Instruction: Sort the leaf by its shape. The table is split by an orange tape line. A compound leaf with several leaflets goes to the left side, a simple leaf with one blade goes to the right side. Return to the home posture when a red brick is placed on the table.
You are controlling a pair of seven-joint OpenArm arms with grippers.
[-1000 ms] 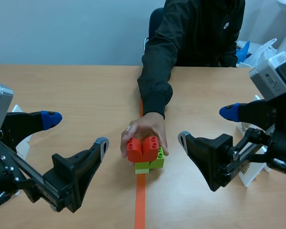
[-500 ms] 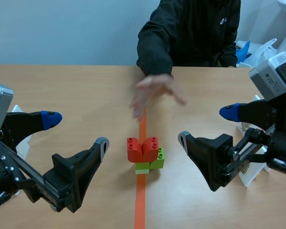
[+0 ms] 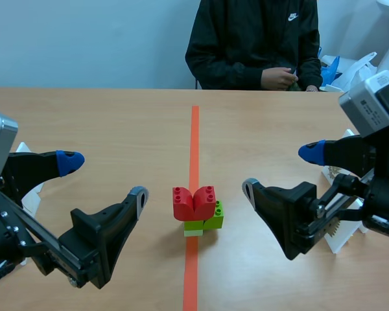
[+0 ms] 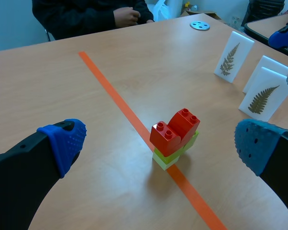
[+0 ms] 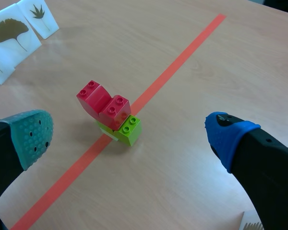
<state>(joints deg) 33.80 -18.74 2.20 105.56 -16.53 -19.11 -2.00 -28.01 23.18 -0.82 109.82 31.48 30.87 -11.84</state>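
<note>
Signal: red brick (image 3: 194, 203) sits on green bricks (image 3: 211, 223) over the tape line (image 3: 194, 129), between the arms; leaf cards (image 4: 264, 98) stand off to the side. Left gripper (image 3: 104, 176) and right gripper (image 3: 280, 170): wide open, empty. Risk: a careless retreat home clips the stack or topples cards.

Hand (image 3: 277, 78) lifts off red brick (image 3: 194, 202), withdraws across table (image 3: 117, 129) away from me, now rests at far edge; brick stands uncovered.
</note>
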